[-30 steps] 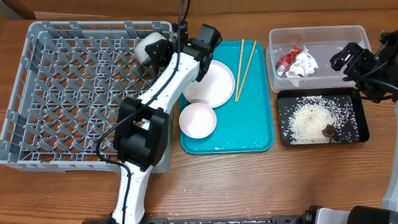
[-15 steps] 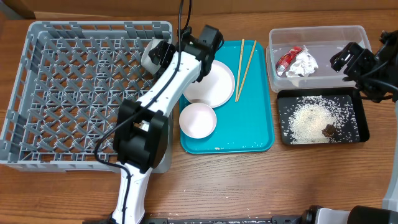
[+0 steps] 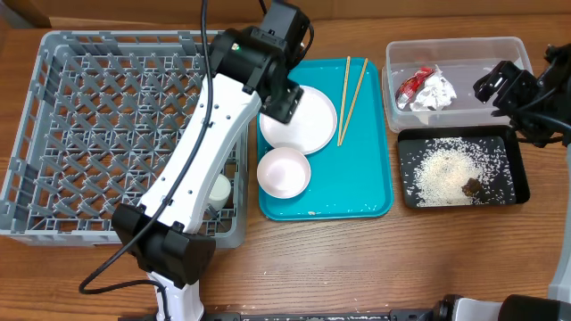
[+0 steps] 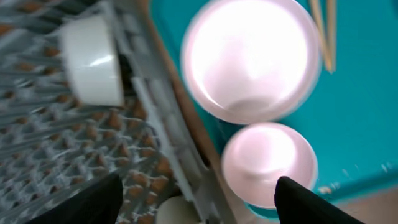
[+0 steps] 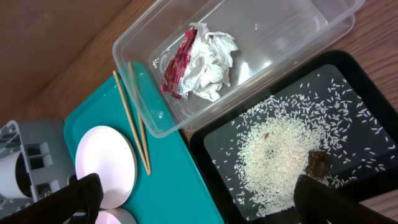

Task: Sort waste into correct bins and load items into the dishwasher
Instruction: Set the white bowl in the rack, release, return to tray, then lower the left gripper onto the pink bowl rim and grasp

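The left tool [image 4: 198,180] has released the small white cup [image 4: 93,59], which now lies on its side in the grey dish rack [image 4: 50,143], left of the plate [image 4: 252,59]. It is spread and empty, as is the right tool [image 5: 199,183].

Left arm [image 3: 210,134] is reaching across the grey rack [image 3: 98,134], left gripper [image 3: 287,105] hovering over the plate [image 3: 312,125] edge on the teal tray [image 3: 357,169]. Cup [image 3: 219,190] is sitting in the rack by its tray-side wall; bowl [image 3: 284,172] and chopsticks [image 3: 351,87] are lying on the tray.
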Available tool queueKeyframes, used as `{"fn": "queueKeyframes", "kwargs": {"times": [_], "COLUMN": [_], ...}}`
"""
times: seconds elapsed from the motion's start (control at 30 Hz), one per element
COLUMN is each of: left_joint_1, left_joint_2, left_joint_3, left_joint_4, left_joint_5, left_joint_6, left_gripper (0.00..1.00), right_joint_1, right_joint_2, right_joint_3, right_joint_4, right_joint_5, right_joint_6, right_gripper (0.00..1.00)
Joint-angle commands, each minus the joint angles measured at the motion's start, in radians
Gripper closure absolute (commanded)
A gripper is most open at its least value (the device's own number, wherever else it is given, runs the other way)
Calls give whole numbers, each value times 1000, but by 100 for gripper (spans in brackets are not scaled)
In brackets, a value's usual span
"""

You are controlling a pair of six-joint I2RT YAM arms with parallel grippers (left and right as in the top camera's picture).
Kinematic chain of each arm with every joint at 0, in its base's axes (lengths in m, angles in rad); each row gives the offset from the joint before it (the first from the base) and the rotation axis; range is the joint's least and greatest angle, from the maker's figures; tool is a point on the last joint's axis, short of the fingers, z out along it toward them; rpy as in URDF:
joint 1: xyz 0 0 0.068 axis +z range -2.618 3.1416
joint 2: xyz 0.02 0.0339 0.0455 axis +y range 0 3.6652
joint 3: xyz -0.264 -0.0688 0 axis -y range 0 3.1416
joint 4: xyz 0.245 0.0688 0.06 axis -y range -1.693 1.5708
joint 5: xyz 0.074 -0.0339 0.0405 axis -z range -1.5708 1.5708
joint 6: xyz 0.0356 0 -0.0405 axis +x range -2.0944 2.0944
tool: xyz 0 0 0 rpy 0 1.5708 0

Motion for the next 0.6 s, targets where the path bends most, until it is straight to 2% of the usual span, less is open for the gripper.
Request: {"fn": "queueKeyframes", "kwargs": {"times": [0.0, 0.13, 0.17, 0.3, 0.43, 0.57], "left_joint_1": [-5, -5, -10, -13, -10, -7], "left_joint_2": [48, 75, 83, 115, 158, 182], "left_joint_3": [-102, -246, -292, -372, -393, -403], "left_joint_4": [7, 98, 146, 269, 328, 335], "left_joint_5": [181, 192, 192, 185, 189, 193], "left_joint_6": [183, 289, 310, 330, 340, 340], "left_gripper": [20, 20, 25, 26, 27, 36], "right_joint_1": [-3, -3, -3, -3, -3, -3], "right_joint_2": [-5, -5, -5, -5, -5, -5], "right_joint_3": [14, 14, 14, 14, 14, 14], "right_joint_4": [6, 6, 6, 6, 6, 6], "right_joint_5": [8, 8, 8, 8, 7, 8], "right_joint_6": [5, 5, 5, 5, 5, 5], "right_gripper": [0, 0, 0, 0, 0, 0]}}
